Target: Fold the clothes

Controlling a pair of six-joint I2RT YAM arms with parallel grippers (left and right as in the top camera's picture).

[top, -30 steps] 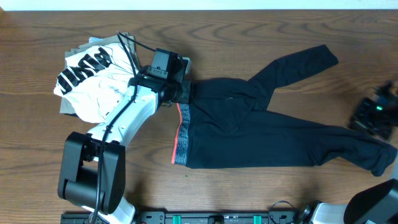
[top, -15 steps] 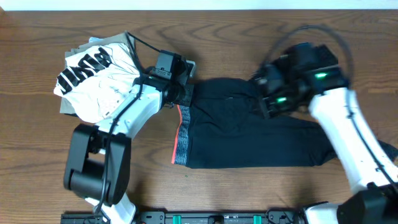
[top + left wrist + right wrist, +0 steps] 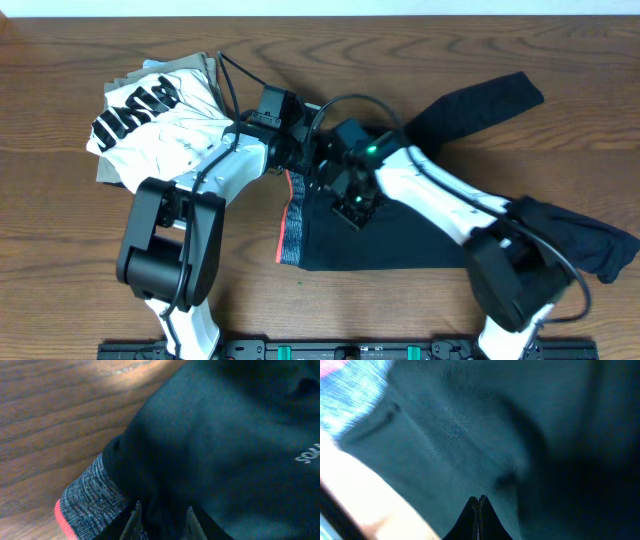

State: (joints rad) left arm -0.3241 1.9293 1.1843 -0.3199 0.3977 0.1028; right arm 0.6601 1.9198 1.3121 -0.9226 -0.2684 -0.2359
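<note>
While the black pants (image 3: 400, 248) are lying spread out on the wooden table (image 3: 60, 250), both arms are reaching over their top end. The grey waistband (image 3: 290, 232) with its red edge is facing left. One leg (image 3: 490, 100) is pointing up toward the far right corner. The other leg (image 3: 585, 235) is lying bunched up near the right side.

The left gripper (image 3: 298, 152) is sitting at the far corner of the waistband. Its fingers (image 3: 134, 521) are opening around a fold of black cloth between them.

The right gripper (image 3: 348, 205) is hanging just beside it, over the black cloth. Its tips (image 3: 479, 506) are pressing together, and the blurry view is hiding whether any cloth is caught.

A white shirt (image 3: 150, 125) with black letters is lying to the left, on top of a tan cloth (image 3: 205, 66).
</note>
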